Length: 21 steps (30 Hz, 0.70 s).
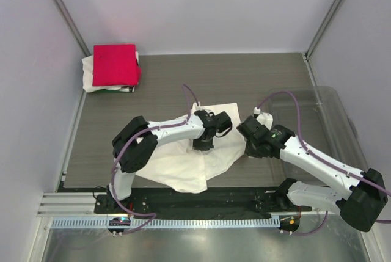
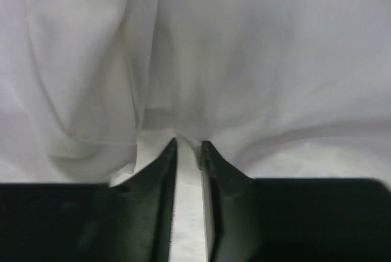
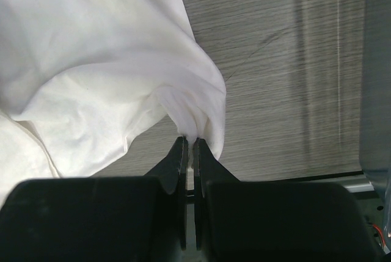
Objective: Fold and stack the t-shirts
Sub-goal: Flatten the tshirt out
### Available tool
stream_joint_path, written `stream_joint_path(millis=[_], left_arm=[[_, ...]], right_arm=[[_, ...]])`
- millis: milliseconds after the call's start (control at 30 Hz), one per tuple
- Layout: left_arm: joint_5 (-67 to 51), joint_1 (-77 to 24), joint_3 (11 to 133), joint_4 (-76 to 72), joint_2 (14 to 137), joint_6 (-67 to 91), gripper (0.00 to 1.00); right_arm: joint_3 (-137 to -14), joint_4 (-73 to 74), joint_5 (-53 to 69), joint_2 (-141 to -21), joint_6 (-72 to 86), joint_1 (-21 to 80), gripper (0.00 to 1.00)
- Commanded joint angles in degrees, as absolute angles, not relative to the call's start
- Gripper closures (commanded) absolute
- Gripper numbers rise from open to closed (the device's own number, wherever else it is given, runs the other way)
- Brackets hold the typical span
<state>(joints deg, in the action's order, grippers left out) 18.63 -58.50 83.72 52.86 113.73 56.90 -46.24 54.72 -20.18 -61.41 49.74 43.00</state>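
1. Top view: a loose white shirt (image 1: 183, 173) lies rumpled at mid-bench (image 1: 159, 91) between the arms. A red shirt (image 1: 114, 65) sits folded on a folded white shirt (image 1: 89, 71) in the far-left corner. Folding the last shirt appears to be the step in hand. The arms hide both grasp points.
2. Left wrist view: the left gripper (image 2: 188, 149), nearly closed, pinches a fold of white cloth. The shirt's edges are out of frame.
3. Right wrist view: the right gripper (image 3: 188, 144), pressed together, pinches the shirt's edge. The next move calls for carrying both holds evenly.
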Motion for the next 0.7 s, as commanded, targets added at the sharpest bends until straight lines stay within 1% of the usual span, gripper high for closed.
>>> stream_joint_path(millis=[0,33,67,233,433,533,633,667], left_arm=[[22.1,-58.8,86.0,54.6,113.9,57.7,0.89],[22.5,-58.8,86.3,54.9,113.8,57.9,0.96],[22.8,-58.9,86.3,55.3,113.6,58.0,1.0],[25.1,-58.9,87.7,59.2,110.3,58.0,1.0],[29.8,-58.9,90.2,67.1,98.7,58.5,1.0],[34.9,-58.9,94.8,74.0,92.2,59.1,1.0],[40.3,-58.9,102.5,81.2,86.3,59.6,1.0],[41.7,-58.9,106.7,83.0,84.8,59.6,1.0]], right_arm=[[-45.9,53.9,-20.3,-60.1,49.5,43.0,0.99],[-45.9,53.9,-20.3,-60.1,49.4,43.0,0.99],[-46.0,53.9,-20.3,-60.1,49.5,43.0,0.99],[-46.7,54.1,-20.0,-59.9,49.6,43.0,0.99],[-51.4,56.6,-21.4,-59.2,48.9,43.0,0.99],[-59.6,59.5,-23.0,-59.2,47.9,43.1,0.99],[-66.2,61.6,-23.0,-58.8,45.3,43.0,0.99],[-70.7,61.9,-23.0,-58.4,44.1,43.0,0.99]])
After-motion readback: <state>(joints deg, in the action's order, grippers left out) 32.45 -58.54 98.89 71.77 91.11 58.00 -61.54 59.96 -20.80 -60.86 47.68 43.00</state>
